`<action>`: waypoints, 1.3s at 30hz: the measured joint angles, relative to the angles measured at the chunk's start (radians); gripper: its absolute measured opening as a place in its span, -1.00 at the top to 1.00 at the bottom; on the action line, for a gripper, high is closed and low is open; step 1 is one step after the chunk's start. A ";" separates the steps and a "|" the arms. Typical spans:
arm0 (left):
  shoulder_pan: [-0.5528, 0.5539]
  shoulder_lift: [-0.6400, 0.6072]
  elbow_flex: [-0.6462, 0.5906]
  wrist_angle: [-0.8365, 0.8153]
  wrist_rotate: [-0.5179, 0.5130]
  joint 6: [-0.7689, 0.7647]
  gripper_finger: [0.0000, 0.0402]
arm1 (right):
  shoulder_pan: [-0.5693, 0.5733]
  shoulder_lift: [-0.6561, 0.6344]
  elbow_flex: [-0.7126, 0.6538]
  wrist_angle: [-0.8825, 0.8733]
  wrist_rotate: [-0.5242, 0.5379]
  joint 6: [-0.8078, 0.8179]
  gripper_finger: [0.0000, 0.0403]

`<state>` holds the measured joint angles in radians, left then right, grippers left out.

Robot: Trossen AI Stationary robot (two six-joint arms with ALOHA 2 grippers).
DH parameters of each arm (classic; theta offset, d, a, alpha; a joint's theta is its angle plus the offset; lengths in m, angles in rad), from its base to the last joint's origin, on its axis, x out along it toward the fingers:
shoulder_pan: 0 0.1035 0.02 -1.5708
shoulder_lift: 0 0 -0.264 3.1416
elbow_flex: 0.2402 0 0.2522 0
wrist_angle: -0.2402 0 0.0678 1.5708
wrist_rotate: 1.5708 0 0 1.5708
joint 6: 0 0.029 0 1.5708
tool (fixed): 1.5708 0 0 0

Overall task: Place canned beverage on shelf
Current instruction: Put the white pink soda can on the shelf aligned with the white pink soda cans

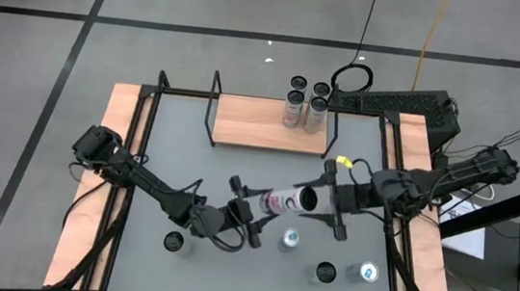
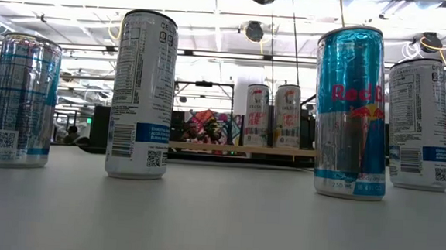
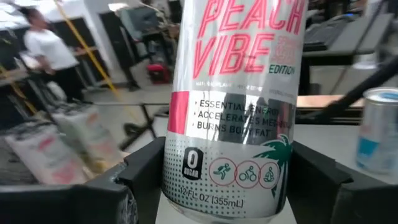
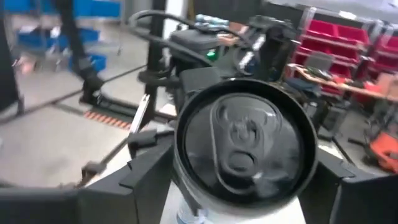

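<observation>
Table: grey top (image 1: 172, 156), wood-edged, workshop floor beyond.
Landmark: shelf (image 1: 262, 124), the light board at the table's far edge.
Can: held can (image 1: 285, 201), lying sideways in the air on the near side of the shelf, well apart from it, above the table's middle.
Left gripper (image 3: 227, 186): fingers either side of the can's lower body, touching it, jaws spread about a can's width.
Right gripper (image 4: 245, 180): fingers flank the top end, lid facing its camera; whether they press or have let go I cannot tell.
Handling: thin stiff metal, glossy and slippery; likely full, so moderately heavy; dents if squeezed hard.
Hold: best mid-body, across the round wall, not the rims.
Near row: four standing cans (image 1: 291, 237) between table front and the held can.
On shelf: two cans (image 1: 292, 113) at its right end, two more just behind.
Hidden: the low view shows only the grippers' undersides at its top edge; the can's top is cut off in the left wrist view.
</observation>
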<state>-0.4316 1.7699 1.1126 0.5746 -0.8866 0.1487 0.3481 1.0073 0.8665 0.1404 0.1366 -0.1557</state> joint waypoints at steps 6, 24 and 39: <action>0.011 0.000 0.000 0.048 -0.094 0.067 -0.29 | 0.001 0.005 0.000 0.037 0.177 0.126 -0.35; 0.027 0.000 0.000 0.084 -0.228 0.230 -0.29 | 0.000 0.005 0.000 0.118 0.312 0.274 -0.36; 0.070 -0.001 0.001 0.185 -0.235 0.313 -0.27 | -0.012 0.005 0.000 0.214 0.489 0.231 -0.36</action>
<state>-0.3617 1.7687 1.1133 0.7594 -1.1219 0.4613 0.3358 1.0122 0.8665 0.3539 0.6258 0.0755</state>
